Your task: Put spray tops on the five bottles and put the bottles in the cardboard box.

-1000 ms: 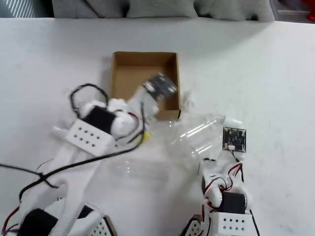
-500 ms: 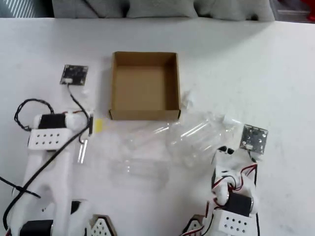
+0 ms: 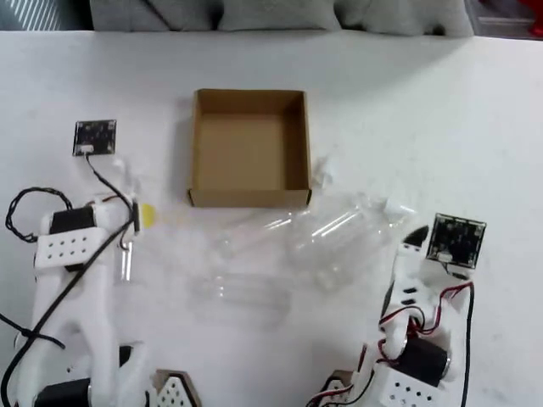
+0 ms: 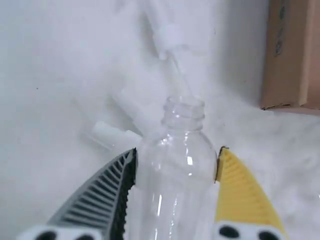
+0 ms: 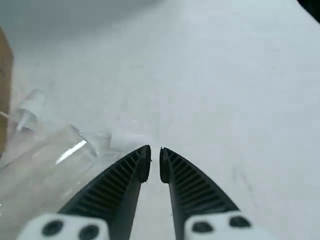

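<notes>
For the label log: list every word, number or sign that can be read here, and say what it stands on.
No text here can be read.
Cardboard box: dark marks on its outer wall in the left wrist view, too blurred to read.
Camera boards on the arms, high view: any print is too small to read.
Clear bottle: no label shows.

From where I stand no writing can be read; the dark marks on the cardboard box are too blurred.
</notes>
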`<state>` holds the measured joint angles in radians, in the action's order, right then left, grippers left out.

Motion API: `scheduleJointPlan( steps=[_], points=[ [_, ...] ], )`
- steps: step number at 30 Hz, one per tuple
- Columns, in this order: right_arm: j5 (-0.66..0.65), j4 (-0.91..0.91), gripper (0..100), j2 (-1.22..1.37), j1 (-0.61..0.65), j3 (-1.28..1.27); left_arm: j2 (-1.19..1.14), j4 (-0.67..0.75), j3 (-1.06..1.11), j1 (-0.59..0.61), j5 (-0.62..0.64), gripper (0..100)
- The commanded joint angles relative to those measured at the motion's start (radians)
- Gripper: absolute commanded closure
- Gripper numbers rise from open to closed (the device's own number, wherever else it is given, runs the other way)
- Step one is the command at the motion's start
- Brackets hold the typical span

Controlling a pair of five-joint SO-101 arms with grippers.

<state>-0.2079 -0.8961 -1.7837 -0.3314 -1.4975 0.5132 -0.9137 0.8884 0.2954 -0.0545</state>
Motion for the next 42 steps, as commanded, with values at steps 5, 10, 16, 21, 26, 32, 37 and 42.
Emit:
scheduleJointPlan(
  steps=[5,10,16,21,26,32,37,42],
  points=[
    [-0.011,-0.022,98.1,0.664,0.176,0.506,0.044,0.044,0.003,-0.025,0.011,87],
    [-0.009,-0.154,98.1,1.130,0.260,0.855,0.042,0.110,0.043,-0.050,0.005,87],
    [0.080,-0.337,98.1,1.500,0.363,1.220,0.044,0.157,0.068,-0.073,0.002,87],
    [0.259,-0.418,97.8,1.762,0.406,1.513,0.044,0.157,0.068,-0.074,0.002,87],
    [0.338,-0.423,89.1,2.018,0.469,1.740,0.038,0.172,0.069,-0.087,0.002,87],
    [0.370,-0.437,88.9,2.256,0.479,1.950,0.038,0.172,0.069,-0.087,0.000,87],
    [0.397,-0.441,88.9,2.413,0.481,2.071,0.038,0.172,0.069,-0.097,0.000,87],
    [0.425,-0.524,87.2,2.508,0.483,2.202,0.038,0.172,0.068,-0.102,0.000,87]
  ],
)
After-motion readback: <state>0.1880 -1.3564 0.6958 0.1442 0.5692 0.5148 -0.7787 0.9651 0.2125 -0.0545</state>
